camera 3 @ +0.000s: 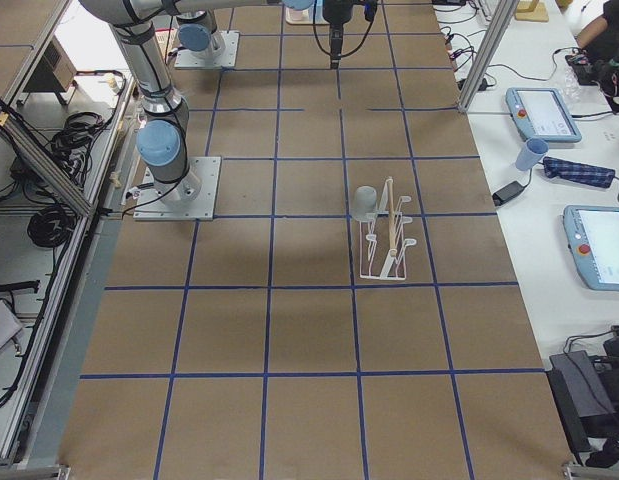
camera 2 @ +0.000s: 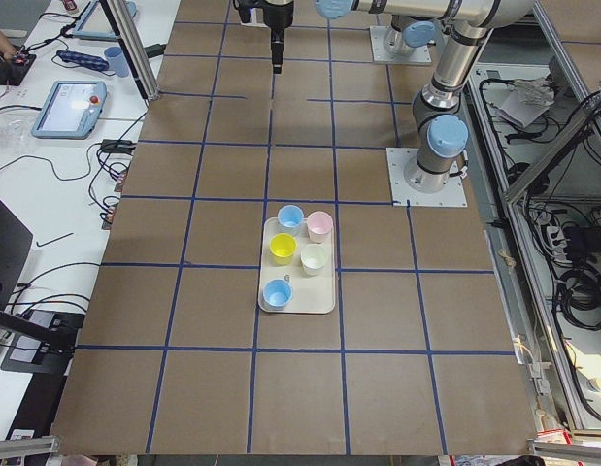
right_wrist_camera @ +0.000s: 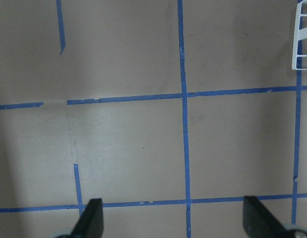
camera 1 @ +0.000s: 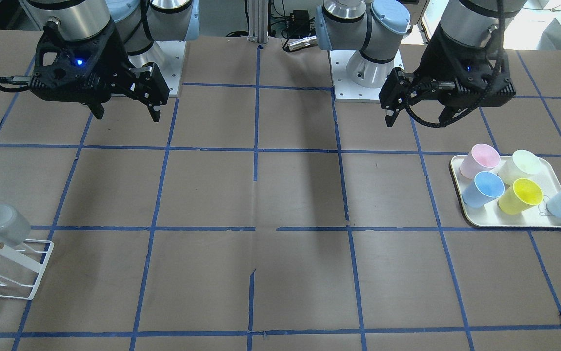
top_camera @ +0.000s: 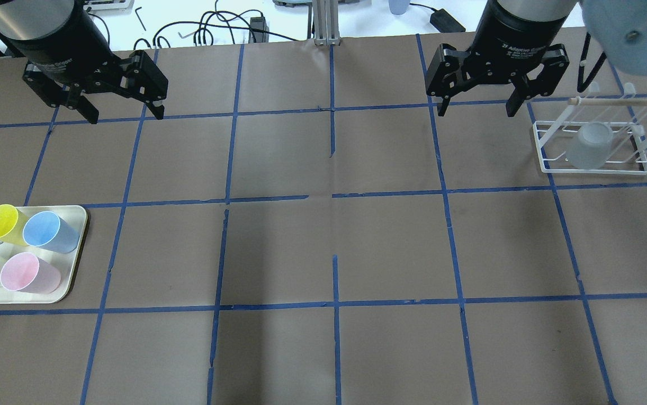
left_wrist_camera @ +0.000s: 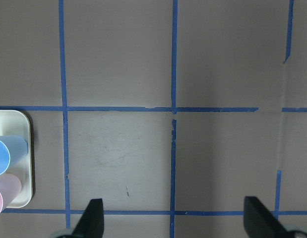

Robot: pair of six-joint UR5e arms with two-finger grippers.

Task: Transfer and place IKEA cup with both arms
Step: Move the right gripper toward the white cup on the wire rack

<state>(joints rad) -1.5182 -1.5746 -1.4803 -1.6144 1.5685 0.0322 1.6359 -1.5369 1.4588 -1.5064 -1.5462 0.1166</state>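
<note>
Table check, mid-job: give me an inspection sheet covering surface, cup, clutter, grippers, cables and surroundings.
Surface: brown table with a blue tape grid, gaps in the tape in places; no spills seen.
Job's things: grey cup sits base up on the white rack at the robot's right end.
Clutter: tray at the left end holds five coloured cups.
Grippers: left gripper and right gripper are both open, empty, above the table.
Cables: black cable loops beside the left gripper; loose cables lie beyond the table.
Surroundings: tablets and a blue cup are on the side bench.
</note>
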